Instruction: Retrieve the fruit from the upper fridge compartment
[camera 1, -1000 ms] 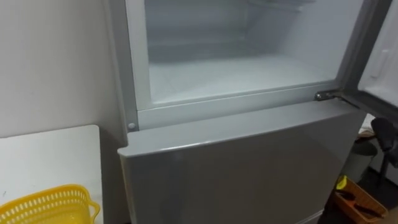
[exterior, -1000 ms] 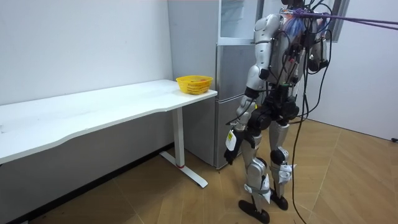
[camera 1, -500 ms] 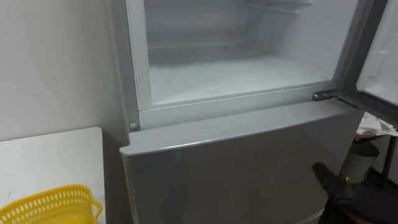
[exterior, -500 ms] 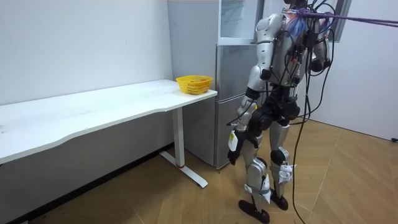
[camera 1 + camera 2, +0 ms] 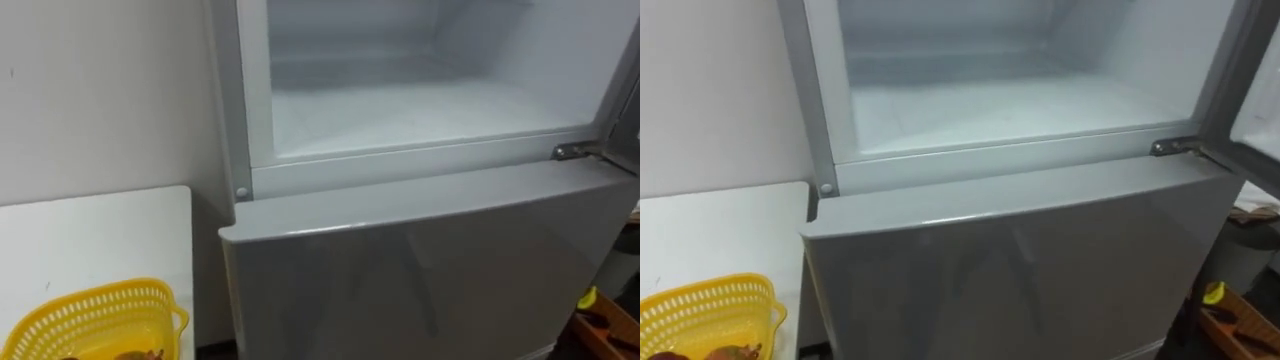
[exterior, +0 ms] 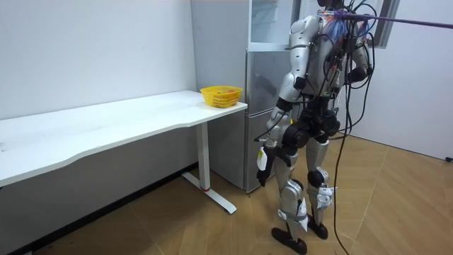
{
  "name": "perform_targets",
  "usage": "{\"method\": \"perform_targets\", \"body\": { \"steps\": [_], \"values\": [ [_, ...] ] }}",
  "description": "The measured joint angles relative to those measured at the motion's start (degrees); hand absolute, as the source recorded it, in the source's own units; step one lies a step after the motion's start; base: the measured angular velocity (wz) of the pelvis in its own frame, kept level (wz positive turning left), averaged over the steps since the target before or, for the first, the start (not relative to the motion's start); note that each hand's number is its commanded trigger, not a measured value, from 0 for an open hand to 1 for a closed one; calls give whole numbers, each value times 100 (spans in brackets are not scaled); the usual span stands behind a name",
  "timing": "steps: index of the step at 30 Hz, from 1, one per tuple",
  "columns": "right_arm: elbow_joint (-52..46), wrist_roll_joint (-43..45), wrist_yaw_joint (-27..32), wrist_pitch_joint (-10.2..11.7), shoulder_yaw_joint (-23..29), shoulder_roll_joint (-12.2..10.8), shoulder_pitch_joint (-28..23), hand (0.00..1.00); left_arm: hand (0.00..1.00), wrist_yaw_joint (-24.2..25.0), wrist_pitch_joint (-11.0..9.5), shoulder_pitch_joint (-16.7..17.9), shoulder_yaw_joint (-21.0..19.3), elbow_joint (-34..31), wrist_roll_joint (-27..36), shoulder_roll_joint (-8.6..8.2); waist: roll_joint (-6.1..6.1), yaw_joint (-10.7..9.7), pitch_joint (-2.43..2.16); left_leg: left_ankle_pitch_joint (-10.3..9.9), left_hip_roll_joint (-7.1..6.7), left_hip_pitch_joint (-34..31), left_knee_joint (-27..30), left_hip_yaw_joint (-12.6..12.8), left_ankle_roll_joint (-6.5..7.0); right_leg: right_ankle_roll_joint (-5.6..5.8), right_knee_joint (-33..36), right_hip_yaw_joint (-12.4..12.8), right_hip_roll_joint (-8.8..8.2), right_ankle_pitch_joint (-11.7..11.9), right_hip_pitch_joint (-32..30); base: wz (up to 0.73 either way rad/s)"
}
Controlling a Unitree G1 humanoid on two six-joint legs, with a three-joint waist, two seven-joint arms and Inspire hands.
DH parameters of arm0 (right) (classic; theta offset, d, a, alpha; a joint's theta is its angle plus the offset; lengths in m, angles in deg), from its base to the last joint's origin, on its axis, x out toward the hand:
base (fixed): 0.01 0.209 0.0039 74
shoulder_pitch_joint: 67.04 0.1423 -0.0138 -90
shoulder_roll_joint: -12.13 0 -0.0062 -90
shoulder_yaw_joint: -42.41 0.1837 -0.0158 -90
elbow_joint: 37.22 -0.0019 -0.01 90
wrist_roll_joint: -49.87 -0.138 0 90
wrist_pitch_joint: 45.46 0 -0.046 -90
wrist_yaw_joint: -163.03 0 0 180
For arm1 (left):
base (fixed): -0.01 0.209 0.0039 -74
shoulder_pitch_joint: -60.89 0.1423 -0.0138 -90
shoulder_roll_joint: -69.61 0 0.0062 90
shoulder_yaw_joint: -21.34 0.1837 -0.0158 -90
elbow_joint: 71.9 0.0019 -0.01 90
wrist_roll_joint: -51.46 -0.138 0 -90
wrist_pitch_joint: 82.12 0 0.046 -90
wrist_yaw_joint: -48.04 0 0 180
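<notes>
The upper fridge compartment [image 5: 420,110] stands open in front of me, and its white floor [image 5: 1000,105] is bare. Its door [image 5: 1262,90] hangs open at the right edge, held by a metal hinge [image 5: 575,152]. Below it the grey lower door [image 5: 420,270] is closed. In the room view I stand close to the fridge [image 6: 263,85], facing it. My left hand [image 6: 263,159] hangs low by my thigh. My right arm [image 6: 365,67] is bent up at my side.
A yellow basket [image 5: 95,325] with something brown in it sits on the white table [image 5: 90,240], left of the fridge. A brown box with a yellow item [image 5: 1230,315] lies on the floor at the right. The table [image 6: 106,127] runs along the wall.
The eye view has swung left, so the fridge sits further right and more of the basket shows. The dark hand at the lower right half a second ago has left the picture.
</notes>
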Motion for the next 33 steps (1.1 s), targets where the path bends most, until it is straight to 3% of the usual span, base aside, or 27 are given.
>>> {"method": "perform_targets", "body": {
  "steps": [4, 10, 14, 22, 33],
  "values": [
    [1121, 29, -151, -130, 10, -27, -59, 0, 0, -15, 107, 28, -25, -34, -200, -17, 26, 7, -5, -46, -13, -87, 101, -108, 29, 12, -6, -92, -23, -8, 7, 12],
    [2626, 71, -3, -123, 32, -215, 12, 0, 0, -13, 289, 196, -130, -208, -326, -81, 122, 9, -58, -59, -46, -73, 183, -273, 44, 33, -92, -231, -39, -12, 119, 14],
    [3650, -98, 172, -126, 77, -435, 278, 0, 0, -20, 406, 255, -183, -232, -324, -161, 177, 13, -32, -59, -48, -39, 198, -338, 42, 29, -115, -275, -32, -20, 195, 9],
    [4945, -501, 379, -136, 322, -692, 552, 0, 0, -11, 652, 314, -444, -185, -324, -377, 239, 5, -21, -61, -81, 47, 192, -480, 32, 31, -184, -401, -45, -69, 355, 9],
    [5641, -603, 534, -246, 319, -734, 963, 0, 0, 5, 669, 253, -622, -31, -321, -548, 267, 123, -8, -63, -102, 79, 215, -544, 32, 37, -193, -419, -50, -75, 402, 2]
  ]
}}
